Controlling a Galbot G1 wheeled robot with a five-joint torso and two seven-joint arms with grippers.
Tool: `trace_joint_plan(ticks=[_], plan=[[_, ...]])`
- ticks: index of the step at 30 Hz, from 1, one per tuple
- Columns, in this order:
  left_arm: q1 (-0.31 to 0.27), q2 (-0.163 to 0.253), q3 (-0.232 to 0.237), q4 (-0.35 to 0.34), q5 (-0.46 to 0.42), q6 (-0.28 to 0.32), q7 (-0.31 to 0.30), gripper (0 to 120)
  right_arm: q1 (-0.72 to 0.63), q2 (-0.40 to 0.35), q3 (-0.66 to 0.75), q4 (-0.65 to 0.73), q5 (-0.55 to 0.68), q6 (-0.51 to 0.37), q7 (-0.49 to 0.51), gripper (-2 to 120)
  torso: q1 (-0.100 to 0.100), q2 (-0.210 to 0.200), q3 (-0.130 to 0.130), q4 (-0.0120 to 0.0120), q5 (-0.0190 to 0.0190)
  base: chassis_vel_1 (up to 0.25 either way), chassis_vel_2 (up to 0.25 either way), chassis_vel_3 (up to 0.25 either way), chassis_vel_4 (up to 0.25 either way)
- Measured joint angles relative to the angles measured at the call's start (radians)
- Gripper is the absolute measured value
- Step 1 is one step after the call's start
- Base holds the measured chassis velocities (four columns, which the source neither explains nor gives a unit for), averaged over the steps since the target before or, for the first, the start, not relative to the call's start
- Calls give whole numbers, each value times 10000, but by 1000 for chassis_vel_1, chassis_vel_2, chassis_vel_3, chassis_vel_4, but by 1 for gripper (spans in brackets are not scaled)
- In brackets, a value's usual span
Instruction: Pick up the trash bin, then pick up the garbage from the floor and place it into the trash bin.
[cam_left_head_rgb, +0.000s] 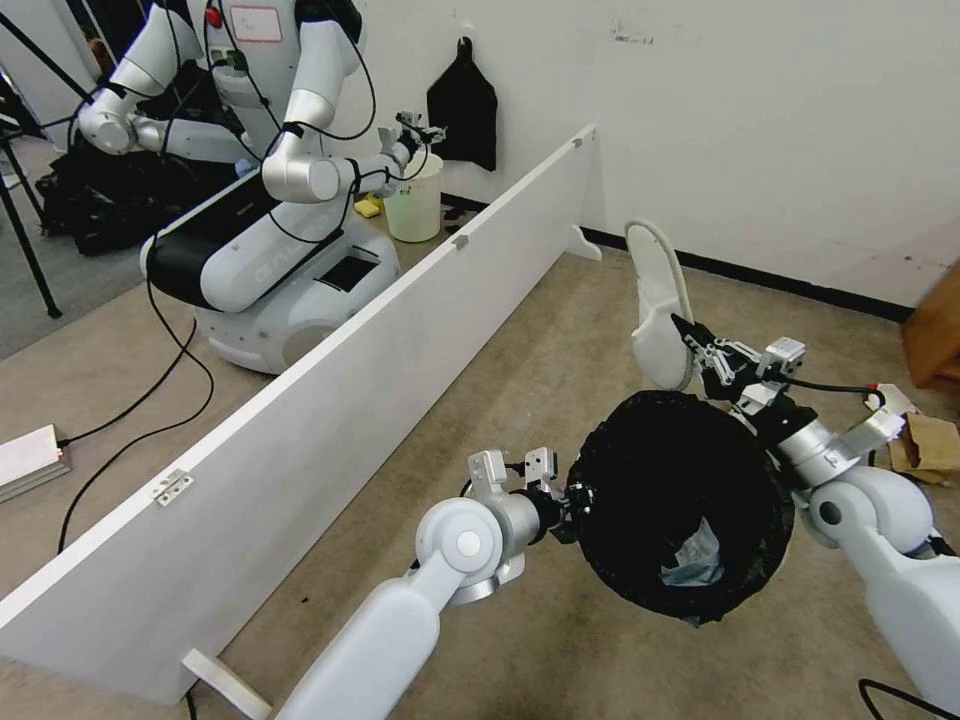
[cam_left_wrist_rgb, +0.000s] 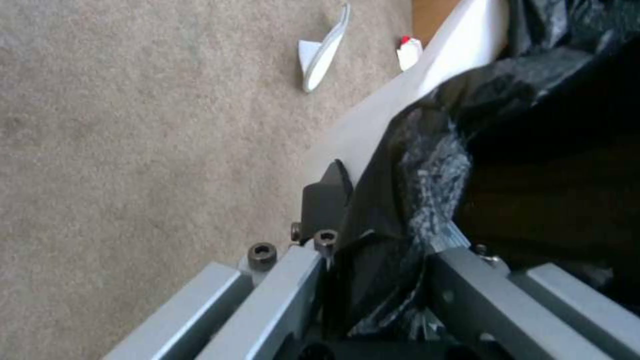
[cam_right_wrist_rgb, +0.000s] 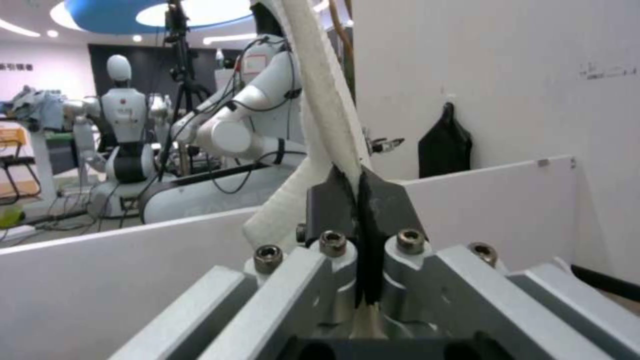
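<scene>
Bin held up, slipper above its far rim.

The left gripper (cam_left_head_rgb: 568, 497) clamps the left rim of the round black-bagged trash bin (cam_left_head_rgb: 680, 505), held off the carpet; the right gripper (cam_left_head_rgb: 700, 350) pinches a white cloth slipper (cam_left_head_rgb: 658, 300) upright just beyond its far right rim.

Robotics lab: other robots (cam_left_head_rgb: 270, 170), partition board (cam_left_head_rgb: 330, 400)
</scene>
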Motion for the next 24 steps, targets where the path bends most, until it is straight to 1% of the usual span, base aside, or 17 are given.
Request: trace_joint_plan(ticks=[10,18,24], plan=[[-33,-54,-23,145,80,-18,54,0,379,199,-146,-273,-11,32,41,0,0,-1,0,0,0,0,0,0,0],[-29,-45,-39,306,243,-31,207,0,857,546,-169,-574,-2,98,246,0,0,0,0,1,1,0,0,0,0],[-1,-33,-35,325,309,-53,231,0,939,562,-165,-563,11,115,351,0,0,0,0,0,1,0,0,0,0]])
